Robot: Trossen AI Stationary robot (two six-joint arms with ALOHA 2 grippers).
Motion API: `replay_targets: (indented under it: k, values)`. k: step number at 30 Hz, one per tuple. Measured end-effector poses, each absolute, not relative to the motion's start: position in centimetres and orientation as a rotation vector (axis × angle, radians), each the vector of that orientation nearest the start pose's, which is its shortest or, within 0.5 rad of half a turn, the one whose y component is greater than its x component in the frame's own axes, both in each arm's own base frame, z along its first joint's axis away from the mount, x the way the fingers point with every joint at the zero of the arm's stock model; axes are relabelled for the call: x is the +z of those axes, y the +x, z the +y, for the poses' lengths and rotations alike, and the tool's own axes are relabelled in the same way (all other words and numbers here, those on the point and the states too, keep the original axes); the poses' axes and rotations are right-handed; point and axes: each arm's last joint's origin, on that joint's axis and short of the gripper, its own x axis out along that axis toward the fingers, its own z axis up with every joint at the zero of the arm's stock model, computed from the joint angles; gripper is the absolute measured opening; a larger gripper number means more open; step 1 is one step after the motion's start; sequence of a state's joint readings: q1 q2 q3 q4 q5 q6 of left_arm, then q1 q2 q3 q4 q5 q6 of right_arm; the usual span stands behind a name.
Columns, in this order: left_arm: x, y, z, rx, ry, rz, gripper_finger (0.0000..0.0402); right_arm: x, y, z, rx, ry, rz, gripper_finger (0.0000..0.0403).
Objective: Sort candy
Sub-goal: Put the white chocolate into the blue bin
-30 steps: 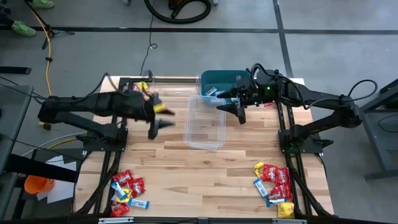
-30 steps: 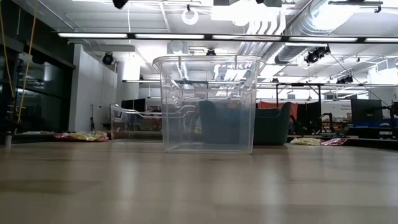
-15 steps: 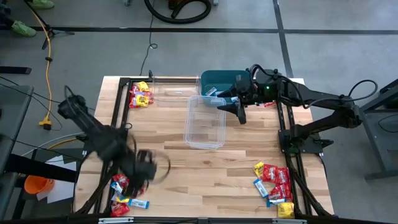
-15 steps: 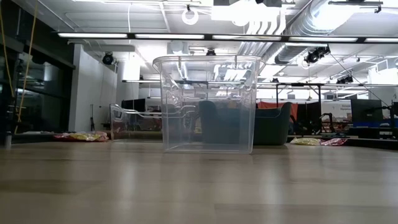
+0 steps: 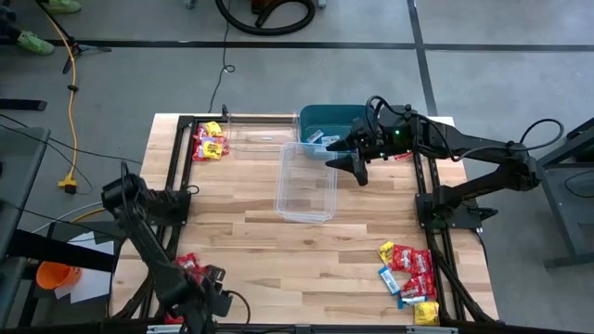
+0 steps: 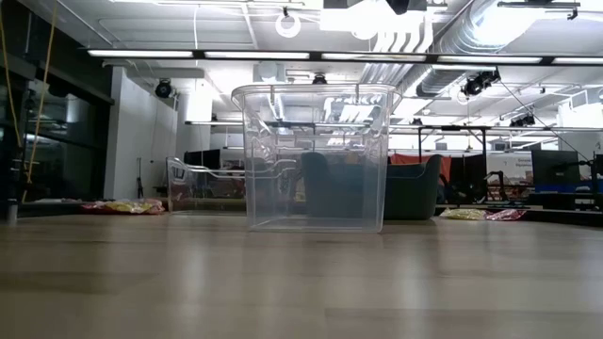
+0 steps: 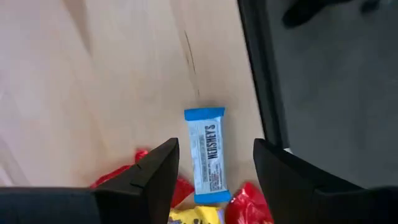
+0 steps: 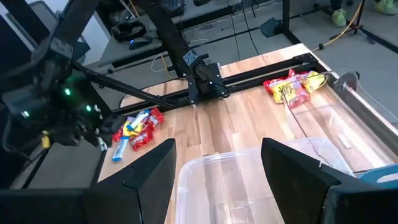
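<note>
The candy, in red, yellow and blue packets, lies in four heaps, near-left (image 5: pixel 189 269), near-right (image 5: pixel 408 275), far-left and far-right, and some is in the teal bin. My left gripper (image 5: pixel 206 299) hangs open above the near-left heap. In its wrist view the left gripper (image 7: pixel 216 144) has a finger on either side of a blue packet (image 7: pixel 208 155) that lies flat on the wood, apart from both. My right gripper (image 5: pixel 356 167) is open above the right rim of the big clear tub (image 5: pixel 306 181), which shows below it in the right wrist view (image 8: pixel 249 180).
A teal bin (image 5: pixel 327 121) stands behind the clear tub, with a smaller clear tub (image 5: pixel 258 134) to its left. Black frame rails run along both table sides (image 5: pixel 432 186). Bare wood lies between the tub and the near edge (image 5: pixel 297 260).
My left arm has swung fast from beside the clear tub toward the table's near-left corner and come down over the near-left candy heap. My right gripper has stayed over the tub's right rim.
</note>
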State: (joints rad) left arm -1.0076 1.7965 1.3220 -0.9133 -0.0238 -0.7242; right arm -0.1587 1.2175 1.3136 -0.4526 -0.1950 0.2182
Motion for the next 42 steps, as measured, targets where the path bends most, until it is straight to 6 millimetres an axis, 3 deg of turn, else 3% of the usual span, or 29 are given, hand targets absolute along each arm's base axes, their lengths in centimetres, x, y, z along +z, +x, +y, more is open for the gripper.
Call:
replay_targets:
  k: [8, 15, 23, 26, 29, 33, 36, 42]
  values:
    - [17.0, 17.1, -30.7, -0.254, 0.199, 1.493, 0.0195, 40.1, 25.6, -2.7, -0.033, 0.289, 0.354, 0.0231]
    - [14.3, 16.9, -31.1, -0.18, 0.291, 1.525, 0.0195, 40.0, 25.6, -2.6, -0.117, 0.315, 0.353, 0.0231]
    - [13.3, 17.2, -31.2, -0.148, 0.292, 1.53, 0.0193, 40.0, 25.6, -2.4, -0.14, 0.307, 0.351, 0.0231]
    - [13.3, 17.4, -31.2, -0.144, 0.271, 1.53, 0.0167, 40.0, 25.6, -2.4, -0.141, 0.307, 0.351, 0.0231]
    - [13.3, 17.5, -31.1, -0.14, 0.264, 1.534, 0.0108, 39.9, 25.6, -2.4, -0.144, 0.306, 0.354, 0.0231]
    - [14.2, 17.6, -31.0, -0.143, 0.248, 1.5, 0.0027, 39.8, 25.5, -2.4, -0.145, 0.301, 0.372, 0.0231]
    - [15.7, 17.8, -30.3, -0.132, 0.233, 1.446, 0.0019, 39.7, 25.5, -2.4, -0.142, 0.276, 0.386, 0.0231]
    - [22.3, 17.9, -27.2, -0.16, 0.193, 1.328, 0.0009, 39.7, 25.5, -2.5, -0.129, 0.205, 0.391, 0.0231]
